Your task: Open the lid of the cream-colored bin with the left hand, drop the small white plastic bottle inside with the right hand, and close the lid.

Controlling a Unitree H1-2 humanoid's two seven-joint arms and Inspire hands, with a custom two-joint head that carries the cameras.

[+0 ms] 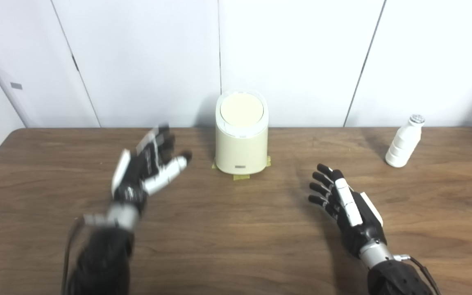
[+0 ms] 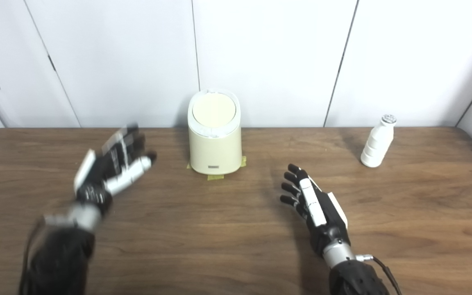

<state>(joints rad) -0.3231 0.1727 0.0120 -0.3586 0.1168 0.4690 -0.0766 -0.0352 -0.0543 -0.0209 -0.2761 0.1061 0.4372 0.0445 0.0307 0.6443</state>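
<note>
Left eye view shows the cream bin (image 1: 241, 137), lid (image 1: 241, 109) closed, at the far centre, and the white bottle (image 1: 404, 141) far right. Left hand (image 1: 146, 170), blurred, spread and empty, should approach the lid's rim from above. Right hand (image 1: 348, 205) hangs spread and empty.

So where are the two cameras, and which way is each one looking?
Left eye view: on the robot's head, looking down and forward at the table; the cream bin sits right of picture centre; both arms rise from the bottom edge, with left hand and right hand open.
Right eye view: beside it, a little to the right, facing the same way; the bin appears left of centre.
Both share the bin with its lid shut, the white bottle at far right, and both hands.
</note>
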